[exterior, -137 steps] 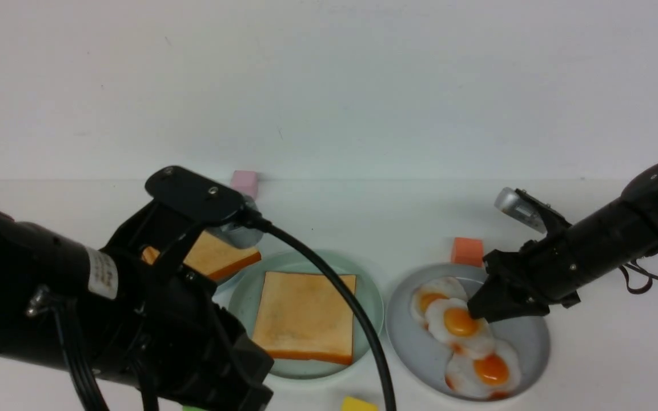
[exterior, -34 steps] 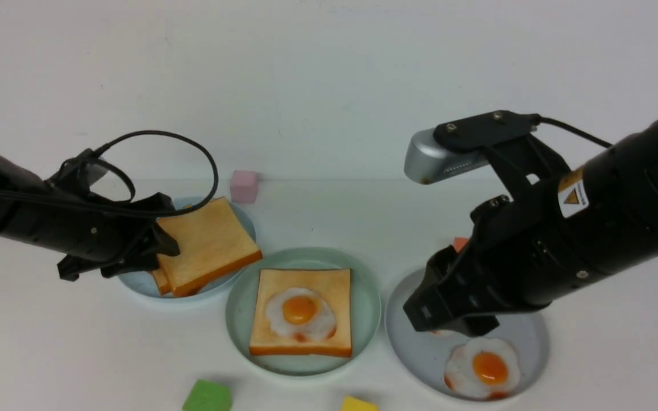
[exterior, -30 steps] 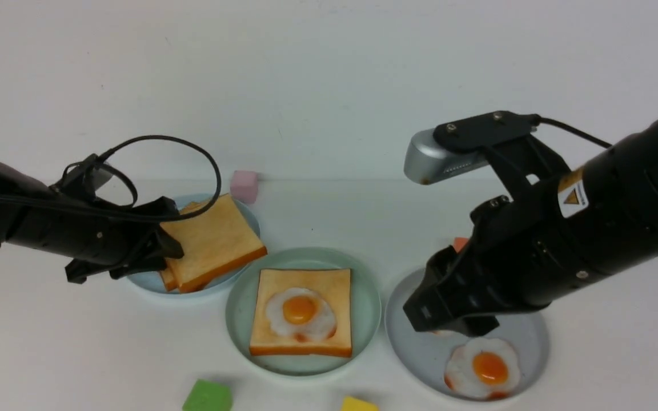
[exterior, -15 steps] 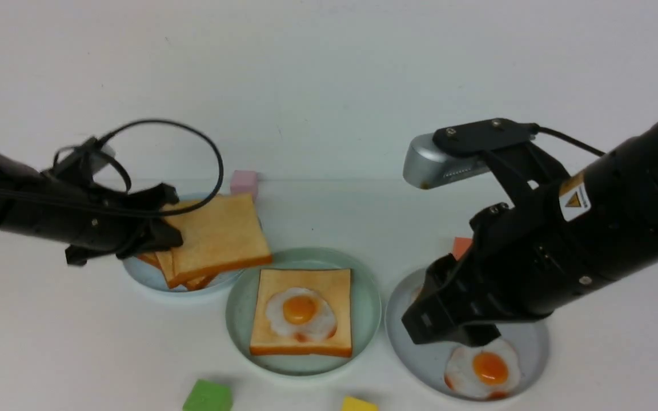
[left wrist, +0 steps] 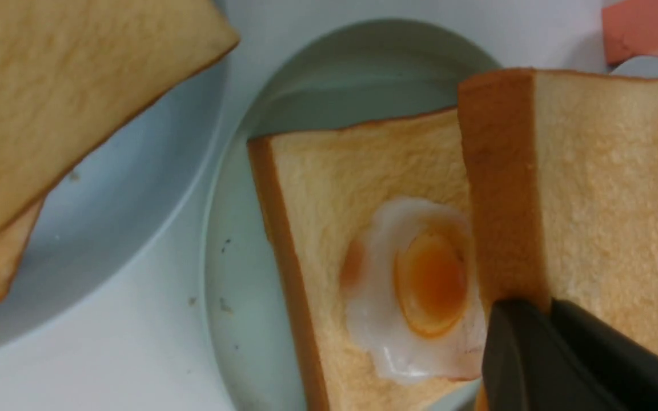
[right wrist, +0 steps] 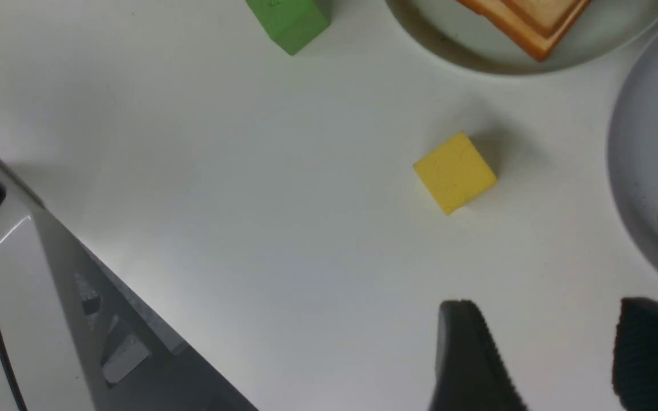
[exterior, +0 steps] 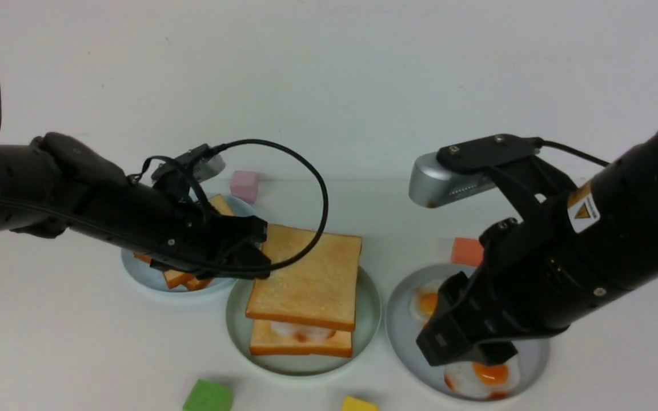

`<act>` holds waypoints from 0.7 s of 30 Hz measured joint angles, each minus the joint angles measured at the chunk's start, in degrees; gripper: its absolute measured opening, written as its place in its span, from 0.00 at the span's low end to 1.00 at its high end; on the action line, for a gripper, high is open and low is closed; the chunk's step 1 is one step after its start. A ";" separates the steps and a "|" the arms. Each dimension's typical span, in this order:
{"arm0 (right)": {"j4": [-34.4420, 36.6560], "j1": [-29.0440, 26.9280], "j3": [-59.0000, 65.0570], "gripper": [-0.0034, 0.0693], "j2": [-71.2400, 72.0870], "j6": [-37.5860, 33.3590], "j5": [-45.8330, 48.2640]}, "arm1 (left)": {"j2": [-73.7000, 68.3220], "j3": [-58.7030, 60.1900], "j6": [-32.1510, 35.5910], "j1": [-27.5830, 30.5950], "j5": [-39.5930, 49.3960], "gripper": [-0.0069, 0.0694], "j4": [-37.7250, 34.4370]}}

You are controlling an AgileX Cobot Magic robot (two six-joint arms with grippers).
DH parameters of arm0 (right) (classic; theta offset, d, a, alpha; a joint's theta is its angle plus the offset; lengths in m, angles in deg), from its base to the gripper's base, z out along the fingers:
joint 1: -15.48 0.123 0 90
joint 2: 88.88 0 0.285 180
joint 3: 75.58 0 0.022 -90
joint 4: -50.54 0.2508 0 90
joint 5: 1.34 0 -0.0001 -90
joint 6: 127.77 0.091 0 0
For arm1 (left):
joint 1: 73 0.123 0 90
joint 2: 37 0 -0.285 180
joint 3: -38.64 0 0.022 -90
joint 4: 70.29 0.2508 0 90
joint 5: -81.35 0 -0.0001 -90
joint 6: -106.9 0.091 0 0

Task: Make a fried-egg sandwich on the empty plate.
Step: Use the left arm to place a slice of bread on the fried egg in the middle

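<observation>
1. The step in hand, as I read it, is capping. My left fingers (exterior: pixel 255 251) are clamped tight on one edge of the top toast slice (exterior: pixel 312 268).
2. The fried-egg sandwich (exterior: pixel 329 344) sits unfinished on the mint-green plate (exterior: pixel 370 308). The bottom slice (exterior: pixel 283 345) lies flat with the fried egg (left wrist: pixel 420 279) on it. The top slice hangs above, seemingly offset toward the far side.
3. Next I need to square the crusts, lower the slice level, then let go.
4. My right fingers (exterior: pixel 463 345) gape wide and empty over the table in front of the blue-grey plate (exterior: pixel 534 348).
5. The toast is square and thick, with a porous golden face and smooth orange crust. The egg is glossy white with a domed yolk.
</observation>
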 joint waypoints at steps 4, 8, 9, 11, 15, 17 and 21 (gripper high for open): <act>-0.16 0.00 0.00 0.56 0.00 0.00 0.05 | -0.41 1.50 -0.81 -0.07 -2.61 0.10 0.06; -0.16 0.00 0.00 0.56 0.00 0.00 -0.01 | -2.88 1.84 -0.92 -0.07 -4.92 0.10 -2.01; -0.16 0.00 0.00 0.56 0.00 0.00 -0.13 | -4.23 1.84 -0.92 -0.07 -5.42 0.11 -2.91; -0.21 0.00 0.00 0.56 0.00 0.00 -0.29 | -5.11 1.95 -0.97 -0.07 -5.76 0.12 -3.70; -0.21 0.00 0.00 0.56 0.00 0.00 -0.57 | -5.53 1.94 -0.73 -0.07 -5.82 0.20 -4.10; -0.21 0.00 0.00 0.56 0.00 0.00 -0.74 | -5.42 1.94 -0.54 -0.07 -5.82 0.26 -4.05; -0.21 0.00 0.00 0.56 0.00 0.00 -0.80 | -4.57 1.96 -0.54 -0.07 -5.76 0.41 -3.71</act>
